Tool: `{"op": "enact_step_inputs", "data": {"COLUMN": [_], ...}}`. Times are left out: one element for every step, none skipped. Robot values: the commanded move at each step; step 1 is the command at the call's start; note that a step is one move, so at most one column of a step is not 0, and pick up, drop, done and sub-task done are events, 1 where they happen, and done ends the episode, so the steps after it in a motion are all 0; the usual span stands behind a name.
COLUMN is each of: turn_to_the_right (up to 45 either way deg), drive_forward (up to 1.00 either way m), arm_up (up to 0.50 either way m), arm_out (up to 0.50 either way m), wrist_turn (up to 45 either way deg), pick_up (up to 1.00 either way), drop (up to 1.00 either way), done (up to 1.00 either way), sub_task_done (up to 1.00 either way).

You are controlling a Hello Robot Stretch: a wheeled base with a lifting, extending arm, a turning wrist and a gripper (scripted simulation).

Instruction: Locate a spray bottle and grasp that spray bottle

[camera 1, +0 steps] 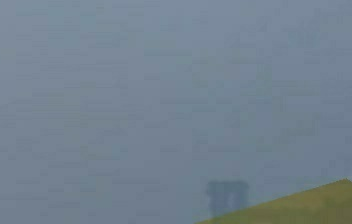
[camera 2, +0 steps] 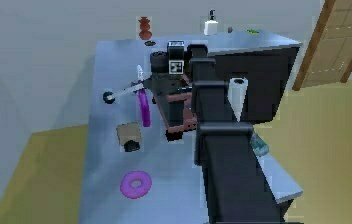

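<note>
- Rising from the arm side view's bottom edge, a dark square arm bar is seen reaching out over a long grey-blue tabletop
- Two small white marker squares are carried at the bar's far end, and the dark two-finger gripper is placed just left of them
- A long, thin magenta object with a whitish tip is laid on the tabletop at the gripper, so whether anything is grasped cannot be told
- A reddish-brown object is partly hidden beside the bar, and its kind cannot be made out
- A small white bottle with a dark top is stood at the tabletop's far edge, well apart from the gripper; its shape fits a spray bottle, though it is too small to be sure
- A small reddish-brown vase is stood at the far edge, while a small brown box and a flat purple ring are laid nearer
- A white paper roll is stood against a dark grey cabinet, and a panelled wooden door is seen behind
- A plain grey-blue wall is met in the forward view, with a wedge of olive-yellow floor at the lower right
</note>
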Motion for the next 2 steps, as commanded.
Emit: {"op": "enact_step_inputs", "data": {"turn_to_the_right": [0.0,0.0], "drive_forward": [0.0,0.0], "arm_up": [0.0,0.0], "arm_out": [0.0,0.0], "wrist_turn": [15.0,0.0], "pick_up": [0.0,1.0], "drop": [0.0,0.0], "done": [0.0,0.0], "sub_task_done": [0.0,0.0]}}
